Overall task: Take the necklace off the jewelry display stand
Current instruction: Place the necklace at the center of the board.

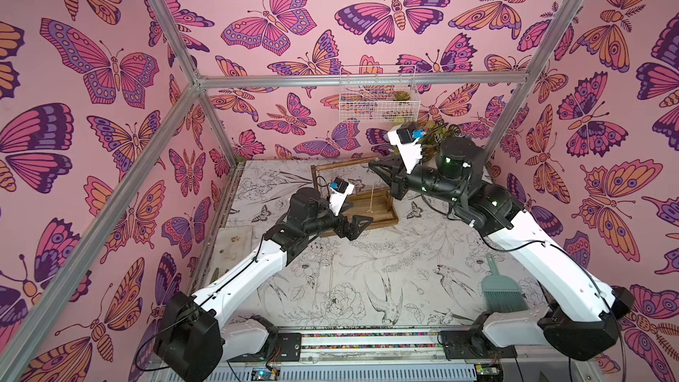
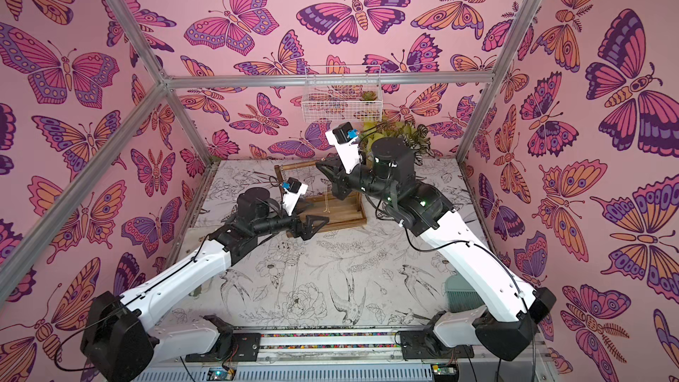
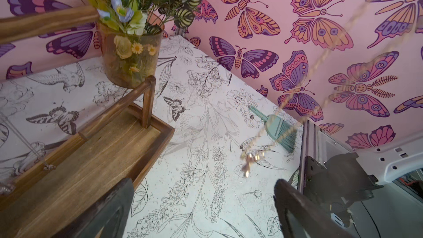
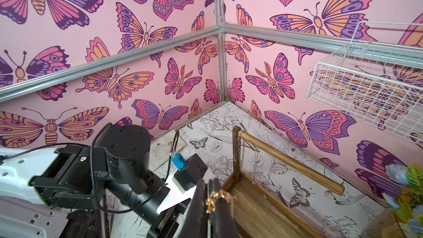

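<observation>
- Counter (image 1: pixel 367 270): covered in a black-and-white print of flowers and birds.
- Jewelry display stand (image 1: pixel 384 211): brown wood, set toward the back of the counter. Silver chains (image 4: pixel 240 149) are hung from its top bar (image 4: pixel 290 163).
- Right claw (image 4: pixel 208 186): held high beside the end of the top bar, clenched on the necklace (image 4: pixel 216 199).
- Left claw (image 1: pixel 359 227): held low at the front edge of the tray base, fingers spread wide, nothing grasped.
- Necklace: a gold chain, pinched in the right claw and hung from it over the tray base.
- Lettering (image 3: pixel 300 179): a small strip on a black arm joint, too small to be read.
</observation>
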